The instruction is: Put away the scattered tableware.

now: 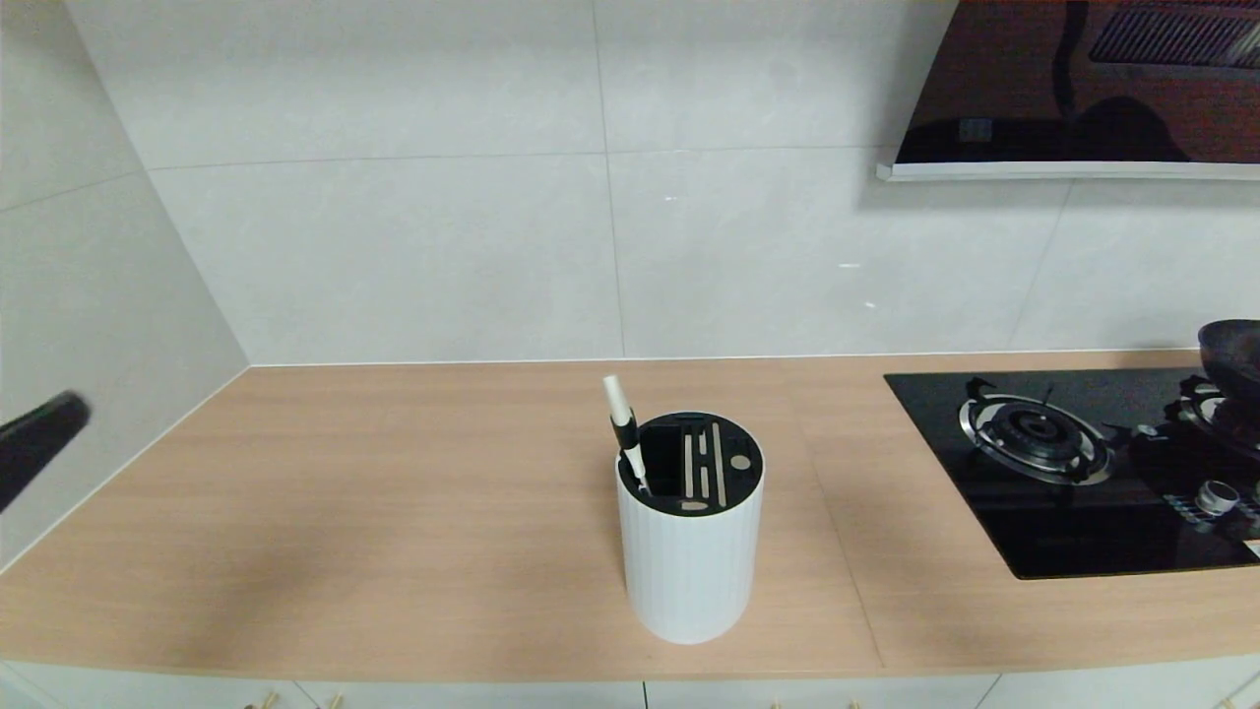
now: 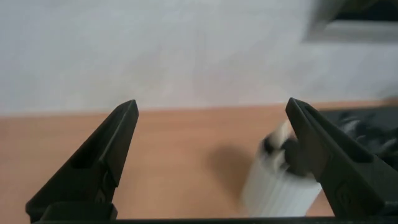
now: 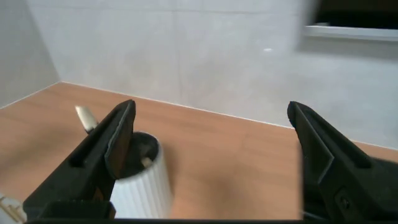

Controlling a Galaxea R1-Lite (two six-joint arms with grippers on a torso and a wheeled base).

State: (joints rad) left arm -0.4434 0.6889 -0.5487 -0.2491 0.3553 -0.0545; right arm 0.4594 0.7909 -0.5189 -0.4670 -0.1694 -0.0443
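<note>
Head view: noted a wood-grain counter (image 1: 394, 512) meeting a grey tiled wall (image 1: 394, 246) at the back and on the left side. Found 1 white ribbed holder (image 1: 692, 551) standing upright near the counter's front edge, about mid-width, with a black slotted top. Recorded 1 utensil (image 1: 623, 423), white handle with a black band, standing in the holder's left side and leaning left. Observed a black glass hob (image 1: 1043, 532) set into the counter on the right, well apart from the holder, with 2 burners visible. Noted a dark pan (image 1: 1232, 350) over the far-right burner. Logged a dark glossy hood (image 1: 1083, 89) on the wall above the hob.

Left wrist view: left gripper (image 2: 211, 102) spread wide, holding nothing, raised above the counter, holder blurred beyond it.

Right wrist view: right gripper (image 3: 210, 104) likewise spread wide with nothing between the fingers, above the counter, holder and utensil handle beyond it.

Could not tell utensil type; working end hidden inside the holder.
</note>
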